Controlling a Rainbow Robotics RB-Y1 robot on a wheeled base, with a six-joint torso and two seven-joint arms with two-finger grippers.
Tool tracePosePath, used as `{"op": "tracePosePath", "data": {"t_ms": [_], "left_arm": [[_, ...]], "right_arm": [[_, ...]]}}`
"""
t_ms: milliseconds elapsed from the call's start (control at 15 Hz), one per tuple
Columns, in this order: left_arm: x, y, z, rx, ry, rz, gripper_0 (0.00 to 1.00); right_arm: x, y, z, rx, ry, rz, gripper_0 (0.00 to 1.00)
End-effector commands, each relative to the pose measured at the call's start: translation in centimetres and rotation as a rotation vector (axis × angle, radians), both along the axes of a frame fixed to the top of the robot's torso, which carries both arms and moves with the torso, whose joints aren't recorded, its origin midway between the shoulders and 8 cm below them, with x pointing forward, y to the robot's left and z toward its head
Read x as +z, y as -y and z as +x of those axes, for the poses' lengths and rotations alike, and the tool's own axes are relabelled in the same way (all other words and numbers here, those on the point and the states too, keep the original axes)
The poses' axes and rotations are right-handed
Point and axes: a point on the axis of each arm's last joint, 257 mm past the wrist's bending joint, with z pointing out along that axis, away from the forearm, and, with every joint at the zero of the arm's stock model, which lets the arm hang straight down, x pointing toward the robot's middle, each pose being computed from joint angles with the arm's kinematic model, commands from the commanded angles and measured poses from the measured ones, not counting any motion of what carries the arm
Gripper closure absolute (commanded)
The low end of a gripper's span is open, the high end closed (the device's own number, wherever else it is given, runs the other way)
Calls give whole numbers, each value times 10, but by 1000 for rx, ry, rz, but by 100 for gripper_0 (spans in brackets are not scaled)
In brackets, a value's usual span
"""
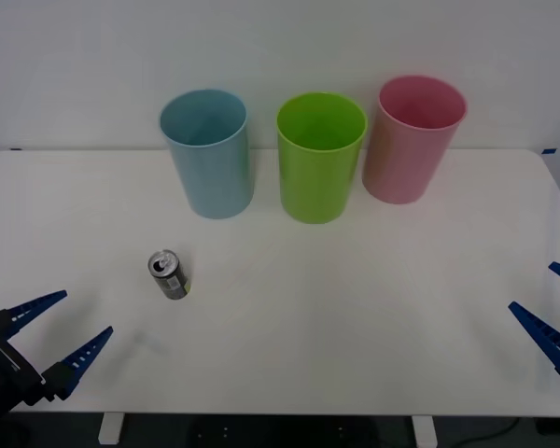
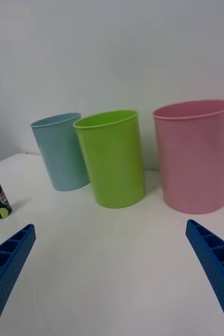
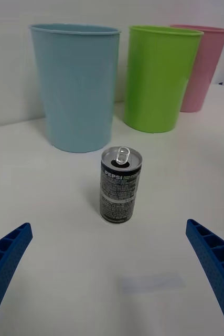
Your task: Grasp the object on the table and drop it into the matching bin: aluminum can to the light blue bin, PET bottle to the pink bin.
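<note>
Ahead of the left gripper [image 1: 65,341], and apart from it, the aluminum can [image 1: 168,273] stands upright on the table [image 1: 355,308], silver top and pull-tab uppermost. Nothing touches the can. In the left wrist view it sits squarely between the 2 blue fingers [image 3: 4,262] but well forward of their tips.

Progress, as judged: 0 steps complete. The can is neither grasped nor lifted; approach, closure, carry and release all remain.

Left gripper: jaws spread wide, holding nothing, hovering at the near table edge. Right gripper [image 1: 555,308]: likewise spread wide and empty, at the near edge on the opposite side, far from the can.

Beyond the can, farther from the left gripper, stands the light blue bin [image 1: 206,154], the correct destination for this item. Next along the row is a lime green bin [image 1: 320,157], then the pink bin [image 1: 413,140], which stands ahead of the right gripper. All 3 stand upright, mouths open, close together.
</note>
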Motion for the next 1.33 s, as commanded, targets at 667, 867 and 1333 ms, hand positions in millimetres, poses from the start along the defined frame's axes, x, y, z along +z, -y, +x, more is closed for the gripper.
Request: {"op": "tracePosePath", "data": {"t_ms": [667,867,1333], "left_arm": [[-52,22,47,-15,41,-32,0],[-55,33,61,-25,38,-76,0],[-57,57,83,10,82,-57,0]], "right_arm": [[0,0,0,0,0,0,0],[0,0,0,0,0,0,0],[0,0,0,0,0,0,0]]}}
